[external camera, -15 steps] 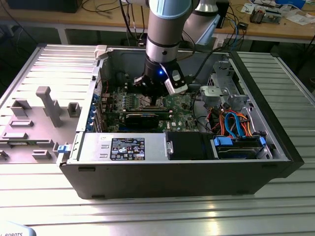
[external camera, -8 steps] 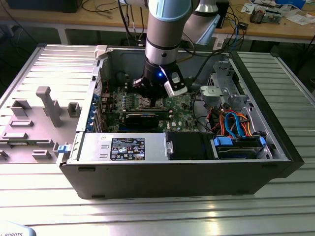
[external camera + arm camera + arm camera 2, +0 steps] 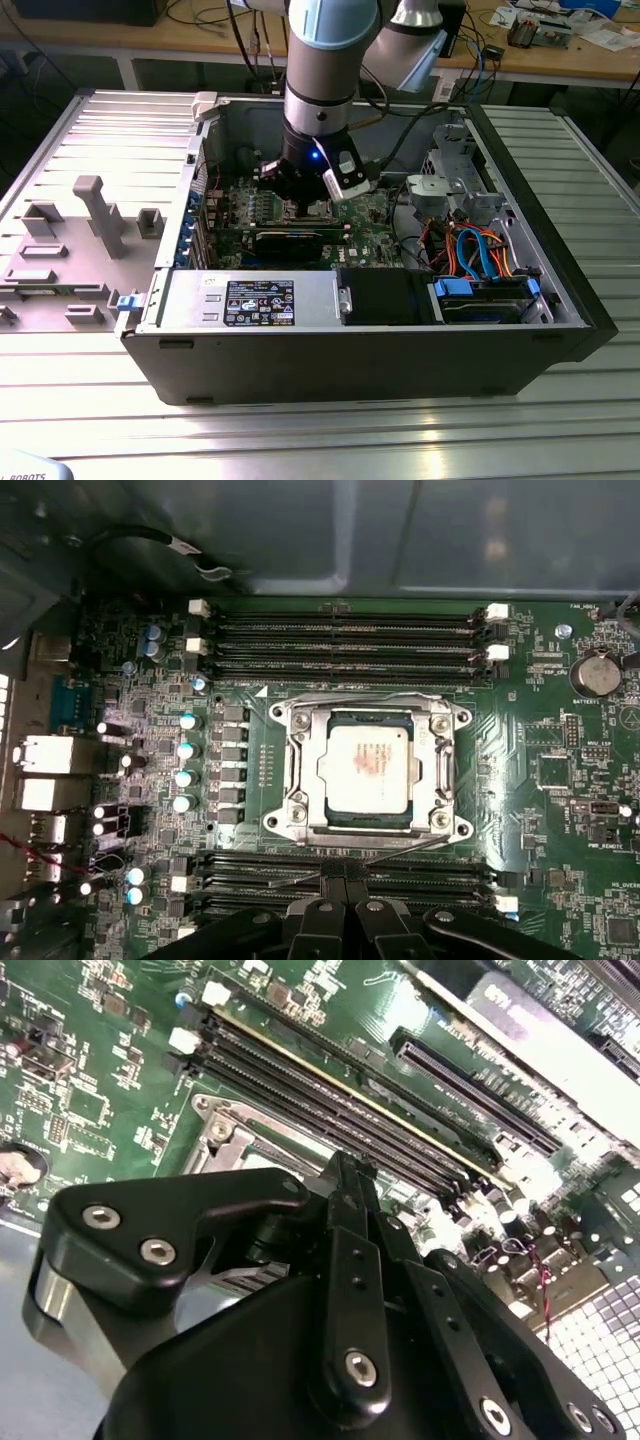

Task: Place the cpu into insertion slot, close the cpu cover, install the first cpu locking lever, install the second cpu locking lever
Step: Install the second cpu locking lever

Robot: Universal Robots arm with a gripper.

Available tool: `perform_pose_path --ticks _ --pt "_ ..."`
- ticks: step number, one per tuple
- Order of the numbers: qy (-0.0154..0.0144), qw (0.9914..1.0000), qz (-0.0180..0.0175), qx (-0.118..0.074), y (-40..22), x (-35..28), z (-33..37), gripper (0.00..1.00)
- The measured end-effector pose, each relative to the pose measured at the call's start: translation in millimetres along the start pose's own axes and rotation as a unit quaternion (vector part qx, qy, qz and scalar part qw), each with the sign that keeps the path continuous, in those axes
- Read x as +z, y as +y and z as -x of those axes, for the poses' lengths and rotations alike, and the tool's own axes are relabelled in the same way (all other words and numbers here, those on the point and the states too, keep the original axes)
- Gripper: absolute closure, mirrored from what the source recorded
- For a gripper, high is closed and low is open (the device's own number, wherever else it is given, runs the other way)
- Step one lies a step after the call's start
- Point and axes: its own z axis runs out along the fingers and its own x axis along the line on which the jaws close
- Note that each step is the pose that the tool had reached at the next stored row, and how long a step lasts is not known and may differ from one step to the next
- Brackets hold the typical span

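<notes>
The cpu (image 3: 365, 767), a flat square chip with a dull pale metal top, sat in the slot (image 3: 300, 825) on the green board (image 3: 560, 810). The cover (image 3: 436, 770), a thin silver frame with a square window, lay closed around it. A thin wire lever (image 3: 400, 848) ran along the socket edge nearest the gripper (image 3: 343, 880). The arm (image 3: 330, 60) stood near vertical inside the open case (image 3: 350, 350) on the ribbed desk (image 3: 320, 430). The black gripper's fingers (image 3: 355, 878) were pressed together, holding nothing, just beside the socket.
</notes>
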Motion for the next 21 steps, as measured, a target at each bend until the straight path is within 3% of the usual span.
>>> perform_pose_path --ticks 1,2,4,9,11,15,21 --pt "0.0001 1.0 0.0015 -0.001 -0.8 0.0 -0.6 0.89" --pt "0.0039 0.99995 0.0059 -0.007 -1.9 0.4 -2.0 0.89" --pt "0.0067 0.99986 0.0078 -0.013 -2.2 6.4 -14.4 0.89" --pt "0.011 0.99979 0.0114 -0.013 -2.9 12.4 -15.3 0.89" --pt "0.0118 0.99978 0.0119 -0.013 -3.2 14.1 -15.5 0.89" --pt "0.0114 0.99959 0.0224 -0.014 -3.7 19.5 -16.2 0.89" --pt "0.0114 0.99956 0.0236 -0.014 -4.2 23.7 -18.9 0.89"
